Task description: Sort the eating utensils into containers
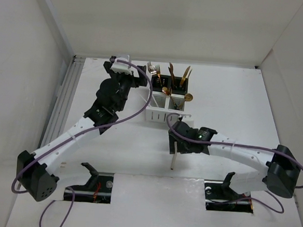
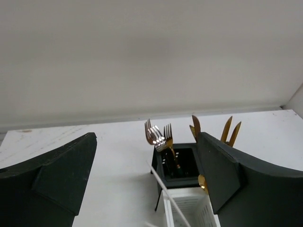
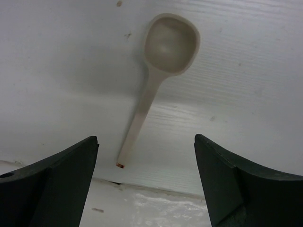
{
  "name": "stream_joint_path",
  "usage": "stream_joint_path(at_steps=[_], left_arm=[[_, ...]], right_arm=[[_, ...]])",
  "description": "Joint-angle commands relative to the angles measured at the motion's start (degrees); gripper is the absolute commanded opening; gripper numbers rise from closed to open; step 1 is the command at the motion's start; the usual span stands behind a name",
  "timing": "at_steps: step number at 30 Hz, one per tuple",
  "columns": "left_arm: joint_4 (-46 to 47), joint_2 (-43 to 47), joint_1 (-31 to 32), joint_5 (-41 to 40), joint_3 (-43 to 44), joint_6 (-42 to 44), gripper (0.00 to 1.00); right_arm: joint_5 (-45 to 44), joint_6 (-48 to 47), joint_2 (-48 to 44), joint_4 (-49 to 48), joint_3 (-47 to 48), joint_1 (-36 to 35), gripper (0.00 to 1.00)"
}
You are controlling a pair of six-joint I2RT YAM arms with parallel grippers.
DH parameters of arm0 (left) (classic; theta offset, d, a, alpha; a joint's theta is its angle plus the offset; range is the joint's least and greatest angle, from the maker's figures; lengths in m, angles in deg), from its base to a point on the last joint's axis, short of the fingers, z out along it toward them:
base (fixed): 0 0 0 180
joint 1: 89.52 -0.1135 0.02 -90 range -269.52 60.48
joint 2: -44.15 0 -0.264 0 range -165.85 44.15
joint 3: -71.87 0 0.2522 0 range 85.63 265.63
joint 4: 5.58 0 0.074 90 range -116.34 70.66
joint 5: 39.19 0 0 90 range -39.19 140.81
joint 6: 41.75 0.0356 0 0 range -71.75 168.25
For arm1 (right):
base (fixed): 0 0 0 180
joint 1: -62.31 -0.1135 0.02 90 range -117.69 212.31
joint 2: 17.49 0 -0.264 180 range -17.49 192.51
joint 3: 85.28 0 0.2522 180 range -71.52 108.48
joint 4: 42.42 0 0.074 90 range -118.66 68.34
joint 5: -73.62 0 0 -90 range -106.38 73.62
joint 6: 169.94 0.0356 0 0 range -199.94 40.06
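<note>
Right wrist view: right fingers point(image 3: 61, 184) gape empty above the cream spoon point(image 3: 147, 94) lying flat on the desk point(image 3: 246, 71) at 6 o'clock of the white caddy point(image 1: 159, 115); a shallow pinch could skid it away.

The white table point(image 1: 235, 98) carries a white slotted caddy point(image 1: 156, 115) near its middle, with a black dotted caddy point(image 1: 158, 85) standing just behind it on the far side. A cream spoon point(image 3: 161, 61) lies flat nearer the front edge, bowl up, apart from both
</note>
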Motion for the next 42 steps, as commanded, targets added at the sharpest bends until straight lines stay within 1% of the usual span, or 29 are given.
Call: stream_joint_path(at_steps=[1, 3, 5, 6, 8, 9, 10, 12, 13, 17, 19, 20, 22, 25, 26, 29, 30, 34, 37, 40, 42], left_arm=[[-2.56, 5.08, 0.08, -2.48, -3.61, 0.51, 0.85], [-4.77, 6.49, 0.08, -1.96, -5.1, -2.3, 0.85], [-6.88, 8.34, -0.45, -1.25, -6.86, -3.88, 0.85], [-7.41, 8.95, -0.45, -0.73, -7.39, -4.5, 0.85], [-8.02, 10.1, -0.45, -0.73, -8.27, -5.21, 0.85], [-8.72, 10.88, -0.45, -0.73, -8.27, -5.21, 0.85], [-8.73, 10.89, -0.97, -0.73, -8.79, -5.73, 0.85], [-10.13, 12.03, -1.59, -0.12, -8.8, -6.35, 0.85], [-10.14, 12.03, -2.38, -0.11, -8.8, -6.35, 0.85], [-10.14, 12.56, -3.61, 0.94, -9.33, -7.41, 0.85], [-10.14, 12.56, -3.61, 0.94, -9.33, -8.02, 0.85], [-10.14, 12.56, -3.61, 0.94, -9.33, -8.02, 0.85], [-10.14, 12.04, -3.61, 1.56, -9.33, -8.02, 0.85], [-10.14, 12.03, -3.61, 1.56, -8.81, -8.02, 0.85], [-10.14, 11.51, -3.61, 1.56, -8.8, -8.02, 0.85], [-10.14, 11.51, -4.14, 1.56, -8.8, -8.02, 0.85], [-10.14, 11.51, -4.14, 1.56, -8.8, -8.02, 0.85], [-10.14, 11.51, -4.14, 1.56, -8.8, -8.55, 0.85], [-10.66, 11.51, -4.14, 1.56, -8.8, -8.55, 0.85], [-11.19, 11.51, -4.67, 1.56, -8.8, -9.07, 0.85], [-11.19, 11.51, -4.67, 2.08, -8.8, -9.08, 0.85]], right_arm=[[7.22, -2.97, 1.26, -12.12, -0.33, -0.1, 0.87], [9.17, -5.17, 5.55, -14.6, -0.33, -0.1, 0.87], [9.18, -5.18, 8.9, -14.61, 0.36, 1.04, 0.83], [9.96, -5.18, 11.18, -15.14, 0.37, 1.83, 0.77], [12.68, -4.66, 12.51, -17.94, -1.03, 4.72, 0.71], [12.69, -4.65, 13.04, -17.95, -1.04, 5.34, 0.67], [12.69, -4.65, 13.83, -17.95, -1.04, 5.35, 0.67], [11.99, -4.65, 13.84, -14.98, 0.27, 5.35, 0.67], [11.99, -4.65, 13.84, -14.36, 0.28, 5.35, 0.66], [11.29, -4.65, 12.09, -13.3, 0.28, 4.82, 0.66], [9.72, -4.65, 12.08, -13.82, 0.28, 4.82, 0.63], [9.71, -4.65, 13.21, -13.82, 0.28, 4.82, 0.58], [9.71, -4.65, 14.45, -13.3, 0.81, 4.82, 0.55], [10.23, -4.65, 16.64, -13.82, 0.2, 4.82, 0.54], [10.23, -4.65, 17.17, -14.43, 0.19, 4.82, 0.51], [9.18, -5.7, 20.24, -13.82, 1.24, 4.82, 0.34], [9.18, -6.4, 20.95, -13.04, 1.77, 4.82, 0.24], [7.95, -7.02, 21.58, -12.33, 2.83, 4.3, 0.0], [7.33, -7.02, 19.65, -12.33, 2.83, 3.25, 0.0], [5.05, -7.02, 17.36, -10.31, 3.35, 1.67, 0.0], [3.13, -7.02, 14.2, -8.47, 4.14, 0.52, 0.0]])
